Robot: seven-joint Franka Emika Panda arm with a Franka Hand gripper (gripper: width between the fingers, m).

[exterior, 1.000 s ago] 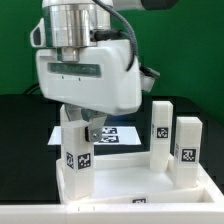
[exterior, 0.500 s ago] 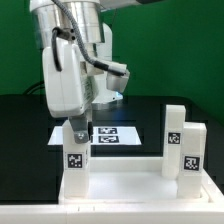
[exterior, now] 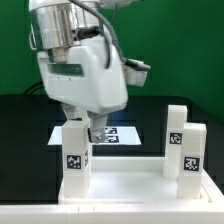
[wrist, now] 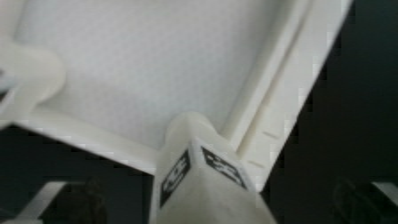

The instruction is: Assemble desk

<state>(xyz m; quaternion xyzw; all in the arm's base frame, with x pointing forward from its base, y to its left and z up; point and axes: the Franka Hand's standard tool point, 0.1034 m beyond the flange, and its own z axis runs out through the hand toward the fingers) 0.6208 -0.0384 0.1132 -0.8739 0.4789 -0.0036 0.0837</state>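
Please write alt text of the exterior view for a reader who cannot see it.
A white robot arm hangs over an upright white leg at the panel's corner on the exterior view's left. Two more tagged legs stand on the right; the marker board lies behind.

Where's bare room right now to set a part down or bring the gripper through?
Free: the panel's floor between the left leg and the two right legs. Crowded: above the left leg, where the gripper hangs, and the marker board strip behind it.

The exterior view sits low and close, facing the arm head-on across the panel (exterior: 130, 188), with the marker board (exterior: 118, 135) behind. The wrist view looks steeply down from very near. Both share the panel and one upright leg (exterior: 76, 152) (wrist: 196, 160).
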